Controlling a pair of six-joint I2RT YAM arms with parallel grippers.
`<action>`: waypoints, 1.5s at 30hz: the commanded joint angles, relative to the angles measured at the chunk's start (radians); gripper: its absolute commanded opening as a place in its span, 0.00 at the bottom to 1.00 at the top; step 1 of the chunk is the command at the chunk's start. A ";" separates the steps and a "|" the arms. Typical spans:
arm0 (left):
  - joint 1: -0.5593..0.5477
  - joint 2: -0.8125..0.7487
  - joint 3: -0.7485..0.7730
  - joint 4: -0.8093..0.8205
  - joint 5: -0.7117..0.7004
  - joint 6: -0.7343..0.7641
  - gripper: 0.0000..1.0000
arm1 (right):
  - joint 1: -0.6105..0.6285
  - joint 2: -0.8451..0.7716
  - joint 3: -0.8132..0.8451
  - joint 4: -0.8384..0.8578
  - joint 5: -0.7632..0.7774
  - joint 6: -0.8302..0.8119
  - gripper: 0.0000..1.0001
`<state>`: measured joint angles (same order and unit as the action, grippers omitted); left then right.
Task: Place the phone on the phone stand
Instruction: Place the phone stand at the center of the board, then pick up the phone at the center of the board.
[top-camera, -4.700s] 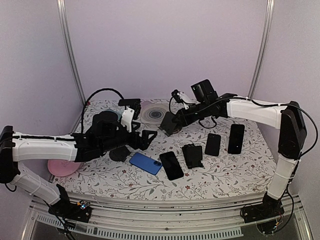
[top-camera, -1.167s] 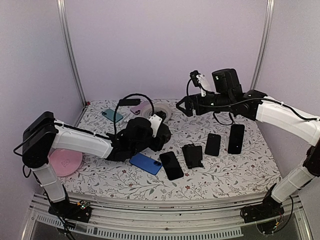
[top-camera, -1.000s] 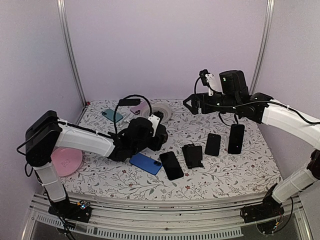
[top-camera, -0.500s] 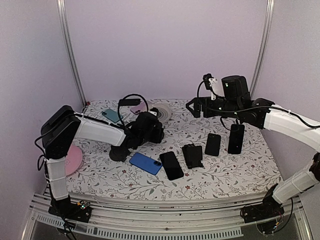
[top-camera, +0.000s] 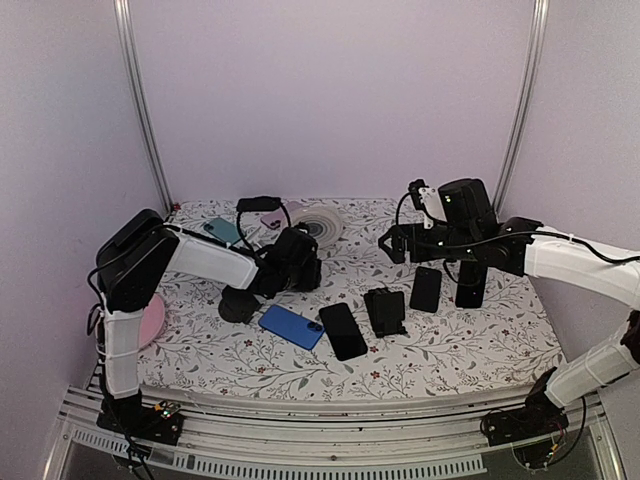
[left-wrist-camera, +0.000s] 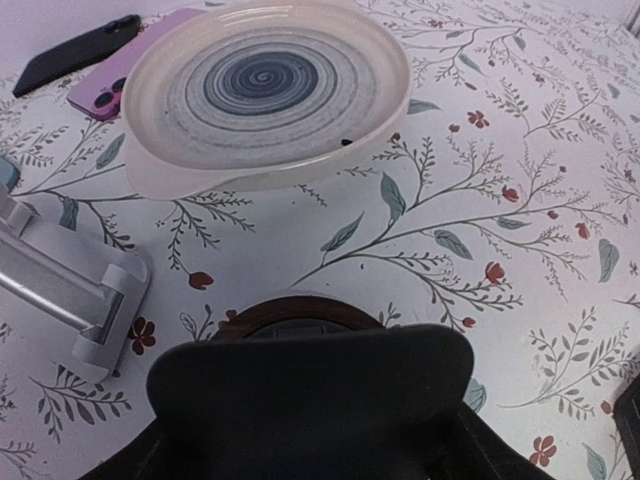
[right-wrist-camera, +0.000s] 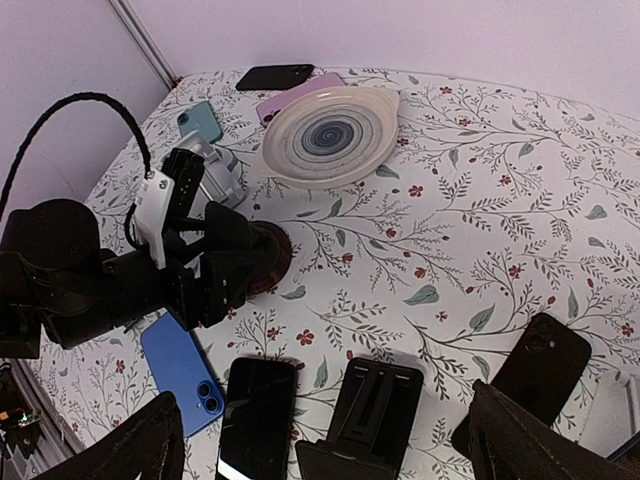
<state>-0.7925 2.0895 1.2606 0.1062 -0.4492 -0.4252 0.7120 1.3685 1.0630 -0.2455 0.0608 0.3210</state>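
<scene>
one dish here is a shallow cream plate (left-wrist-camera: 265, 95), round and glossy, with a blue-grey spiral painted in its well and a small dark speck near the rim. it sits tilted, its far edge by a lilac phone (left-wrist-camera: 105, 88) and a far black phone (left-wrist-camera: 75, 57).

the left gripper (top-camera: 303, 268) hangs low over a round brown-rimmed disc (left-wrist-camera: 300, 308). its jaws are partly apart and closed on a matte dark slab (left-wrist-camera: 310, 385) with rounded corners; what that slab is i cannot tell. a pale metal stand (left-wrist-camera: 75, 300) lies just beside the disc.

the right gripper (top-camera: 390, 243) hovers above the floral cloth (right-wrist-camera: 480, 230), jaws spread wide, holding nothing.

the black phone stand (right-wrist-camera: 370, 415), angular and ribbed, rests on the cloth. a glossy black phone (right-wrist-camera: 257, 415) lies flat just to one side of it, with a blue phone (right-wrist-camera: 182, 370) beyond that. a second dark phone (right-wrist-camera: 535, 365) lies flat on the other side.
</scene>
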 joint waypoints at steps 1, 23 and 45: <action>0.014 0.015 0.014 0.013 0.002 -0.020 0.51 | -0.003 -0.034 -0.037 -0.020 0.044 0.042 0.99; 0.013 -0.069 -0.044 0.032 0.005 -0.041 0.97 | -0.004 -0.106 -0.169 -0.003 0.159 0.135 0.99; -0.012 -0.291 -0.163 0.053 0.044 -0.056 0.97 | -0.008 0.024 -0.134 -0.057 0.219 0.251 0.99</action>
<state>-0.7963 1.8473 1.1252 0.1429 -0.4091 -0.4721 0.7109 1.3590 0.9035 -0.2855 0.2340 0.5240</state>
